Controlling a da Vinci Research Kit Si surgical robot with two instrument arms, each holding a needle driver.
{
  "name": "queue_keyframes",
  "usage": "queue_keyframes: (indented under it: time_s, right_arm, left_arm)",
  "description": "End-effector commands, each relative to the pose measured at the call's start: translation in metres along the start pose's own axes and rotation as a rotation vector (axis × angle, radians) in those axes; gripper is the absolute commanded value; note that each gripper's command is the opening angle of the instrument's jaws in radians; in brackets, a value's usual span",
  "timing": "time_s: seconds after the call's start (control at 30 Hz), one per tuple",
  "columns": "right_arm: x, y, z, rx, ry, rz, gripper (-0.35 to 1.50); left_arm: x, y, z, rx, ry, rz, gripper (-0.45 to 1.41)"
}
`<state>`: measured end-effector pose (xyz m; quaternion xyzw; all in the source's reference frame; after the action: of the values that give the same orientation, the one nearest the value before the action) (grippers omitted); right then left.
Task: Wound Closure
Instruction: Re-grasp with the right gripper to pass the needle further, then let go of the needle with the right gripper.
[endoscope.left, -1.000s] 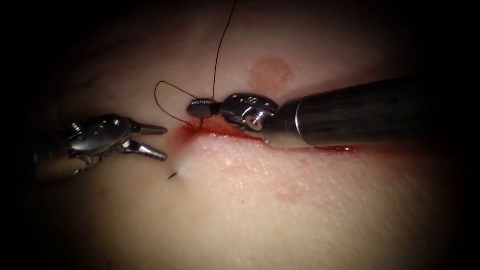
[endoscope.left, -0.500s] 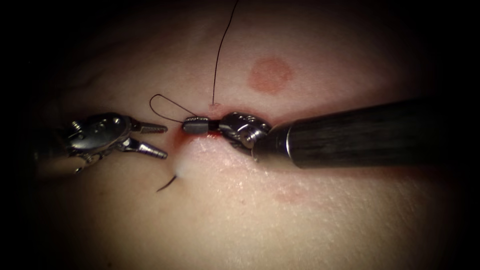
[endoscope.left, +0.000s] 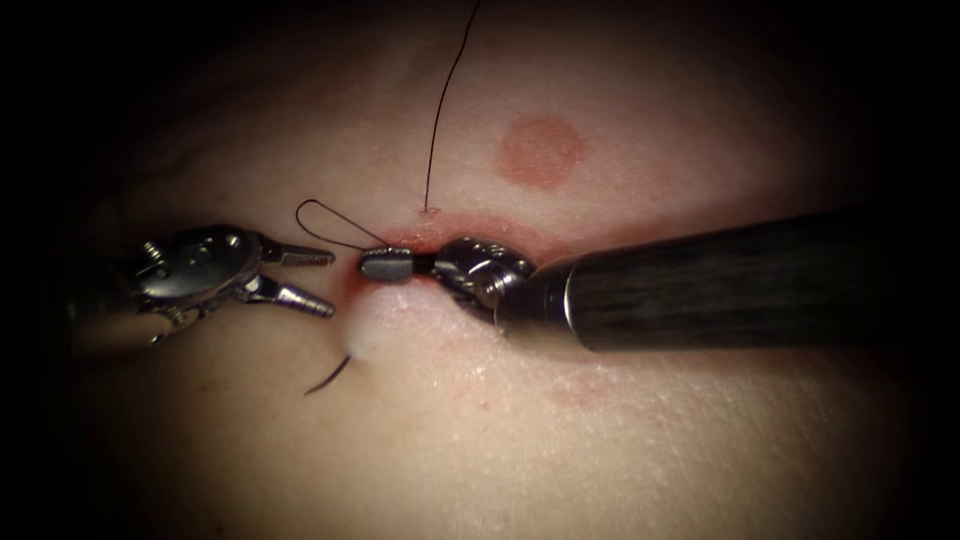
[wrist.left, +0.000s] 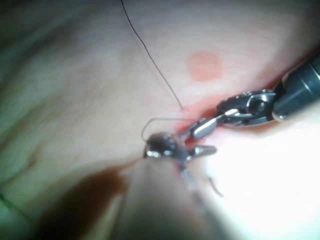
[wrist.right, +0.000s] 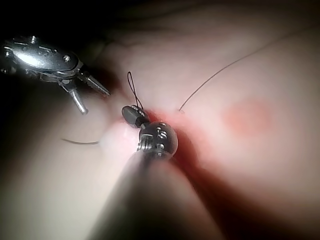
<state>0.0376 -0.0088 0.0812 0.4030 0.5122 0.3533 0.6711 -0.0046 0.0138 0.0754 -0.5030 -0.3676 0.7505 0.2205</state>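
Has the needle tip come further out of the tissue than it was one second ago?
Yes. The needle shows more of its curve below the cut, reaching further down and left from its exit point, while the open left tool is unmoved.

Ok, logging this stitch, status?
Left pincer open, empty, left of the cut. Right pincer shut on needle's rear. Needle in the tissue, tip out below. Thread runs up, nothing in the way.

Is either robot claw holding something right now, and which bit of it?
The right end effector grips the needle at its back end; the left end effector holds nothing.
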Motion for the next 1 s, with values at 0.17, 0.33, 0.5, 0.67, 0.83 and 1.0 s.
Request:
queue_keyframes:
  time_s: [0.17,0.33,0.5,0.67,0.83,1.0]
  right_arm:
    - [-0.0009,0.0,0.0011,0.039,-0.011,0.013,-0.35]
    - [-0.0005,0.0002,0.0009,0.036,-0.004,0.006,0.19]
    - [0.0012,0.0011,-0.0007,-0.089,0.014,-0.108,1.08]
    - [0.0032,0.0016,-0.0027,-0.155,0.027,-0.176,1.13]
    - [0.0066,0.0025,-0.0052,-0.285,0.047,-0.315,1.28]
    - [0.0078,0.0029,-0.0069,-0.416,0.051,-0.425,1.41]
  left_arm:
    - [-0.0003,-0.0006,0.0008,-0.001,0.001,0.0,0.3]
    - [-0.0003,-0.0007,0.0008,-0.001,0.001,0.0,0.29]
    - [-0.0005,-0.0008,0.0007,-0.002,0.0,0.001,0.29]
    - [-0.0005,-0.0008,0.0006,-0.003,-0.001,0.002,0.29]
    - [-0.0006,-0.0008,0.0006,-0.003,-0.001,0.002,0.29]
    - [-0.0006,-0.0008,0.0005,-0.003,-0.001,0.002,0.29]
